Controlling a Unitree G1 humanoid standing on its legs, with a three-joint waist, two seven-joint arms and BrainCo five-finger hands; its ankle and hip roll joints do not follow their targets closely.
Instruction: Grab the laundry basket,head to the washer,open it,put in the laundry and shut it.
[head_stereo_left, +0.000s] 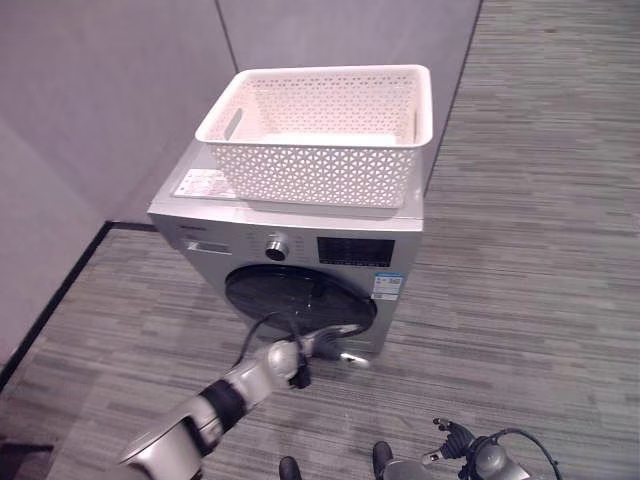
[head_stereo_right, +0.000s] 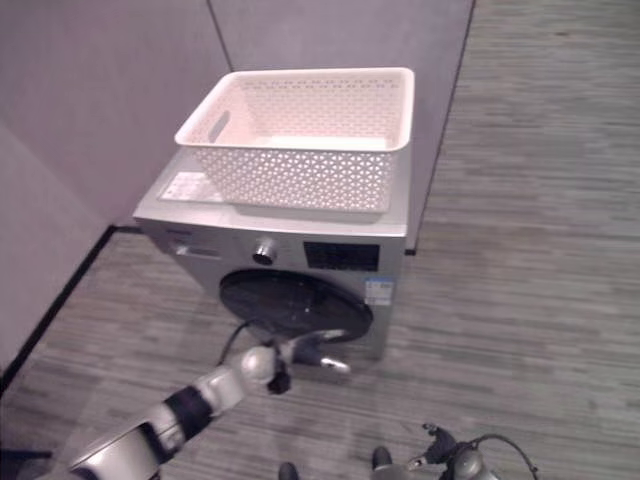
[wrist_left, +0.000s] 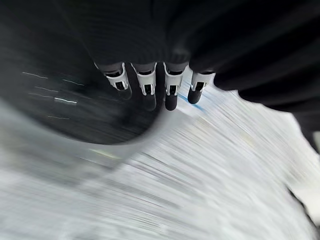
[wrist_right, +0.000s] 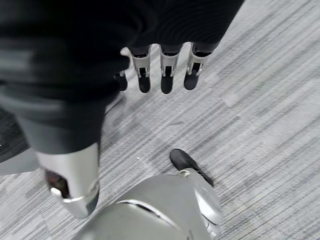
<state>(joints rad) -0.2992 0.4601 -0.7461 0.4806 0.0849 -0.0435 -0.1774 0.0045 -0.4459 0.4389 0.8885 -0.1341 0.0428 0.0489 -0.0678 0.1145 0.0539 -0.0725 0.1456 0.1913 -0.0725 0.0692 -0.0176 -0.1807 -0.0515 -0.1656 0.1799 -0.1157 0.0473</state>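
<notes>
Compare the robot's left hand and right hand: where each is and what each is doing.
The left hand reaches forward to the washer's dark round door; the right hand hangs low over the floor. The left is at the door's lower rim; the right is near nothing. Both have relaxed fingers and hold nothing.

The basket (head_stereo_left: 325, 130) is sitting on top of the washer (head_stereo_left: 290, 250), which is standing against the wall (head_stereo_left: 100, 90). The left hand (head_stereo_left: 325, 345) is reaching in front of the washer door (head_stereo_left: 298, 297).
</notes>
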